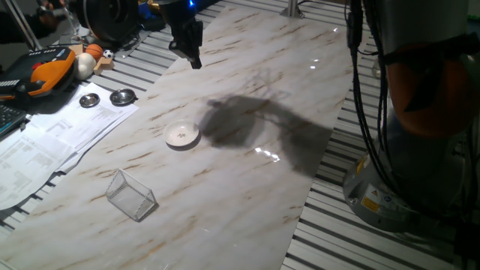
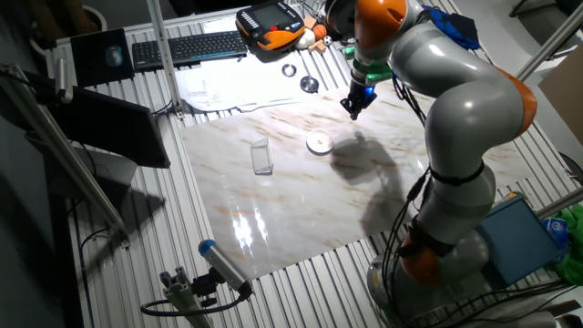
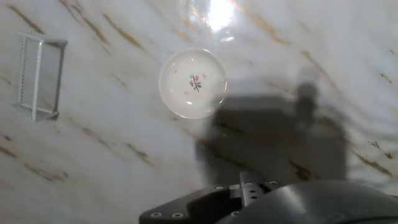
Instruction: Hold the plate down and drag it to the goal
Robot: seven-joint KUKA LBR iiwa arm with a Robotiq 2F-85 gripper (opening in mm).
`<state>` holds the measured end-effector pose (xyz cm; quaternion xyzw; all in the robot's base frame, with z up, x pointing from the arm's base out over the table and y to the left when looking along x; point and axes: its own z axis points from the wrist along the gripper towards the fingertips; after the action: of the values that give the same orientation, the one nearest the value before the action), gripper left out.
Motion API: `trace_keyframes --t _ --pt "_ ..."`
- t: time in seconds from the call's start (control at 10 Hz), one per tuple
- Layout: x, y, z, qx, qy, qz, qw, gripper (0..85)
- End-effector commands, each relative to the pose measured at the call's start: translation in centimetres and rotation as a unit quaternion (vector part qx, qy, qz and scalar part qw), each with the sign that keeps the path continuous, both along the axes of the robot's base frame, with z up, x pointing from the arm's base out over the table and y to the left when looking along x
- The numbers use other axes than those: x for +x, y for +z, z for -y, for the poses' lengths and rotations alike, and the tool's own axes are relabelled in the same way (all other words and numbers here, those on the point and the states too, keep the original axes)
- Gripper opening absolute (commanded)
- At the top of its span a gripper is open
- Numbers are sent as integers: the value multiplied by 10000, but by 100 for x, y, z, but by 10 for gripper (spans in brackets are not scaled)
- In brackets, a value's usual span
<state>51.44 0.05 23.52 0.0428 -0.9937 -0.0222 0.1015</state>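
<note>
The plate (image 1: pixel 182 135) is a small white round disc with a tiny flower mark at its centre, lying flat on the marble table top (image 1: pixel 247 195). It also shows in the other fixed view (image 2: pixel 319 142) and in the hand view (image 3: pixel 193 83). The goal (image 1: pixel 131 195) is a small see-through box with pale edges, near the front left of the plate; it shows too in the other fixed view (image 2: pixel 262 158) and the hand view (image 3: pixel 38 76). My gripper (image 1: pixel 196 63) hangs in the air well above the table, behind the plate, its fingers together and holding nothing (image 2: pixel 352 109).
Two shiny metal dishes (image 1: pixel 90 100) (image 1: pixel 123 96) lie on papers (image 1: pixel 52 142) left of the marble top. An orange hand-held controller (image 1: pixel 45 71) and small balls sit at the far left. The robot's base (image 1: pixel 397 187) stands at the right. Slatted metal table surrounds the marble.
</note>
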Motion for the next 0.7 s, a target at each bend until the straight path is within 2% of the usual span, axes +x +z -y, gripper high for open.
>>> trace_keyframes --t 0.0,0.1,0.2,0.3,0.4,0.5,0.6 --pt "2 5 1 5 -16 -9 10000 0" --pt "2 5 1 79 -99 -13 9999 0" --pt "2 5 1 173 -143 106 9997 0" --pt "2 5 1 68 -137 162 9998 0" --pt "2 5 1 -138 -135 211 9996 0" --pt "2 5 1 -334 -179 413 9984 0" --pt "2 5 1 -345 -239 390 9984 0"
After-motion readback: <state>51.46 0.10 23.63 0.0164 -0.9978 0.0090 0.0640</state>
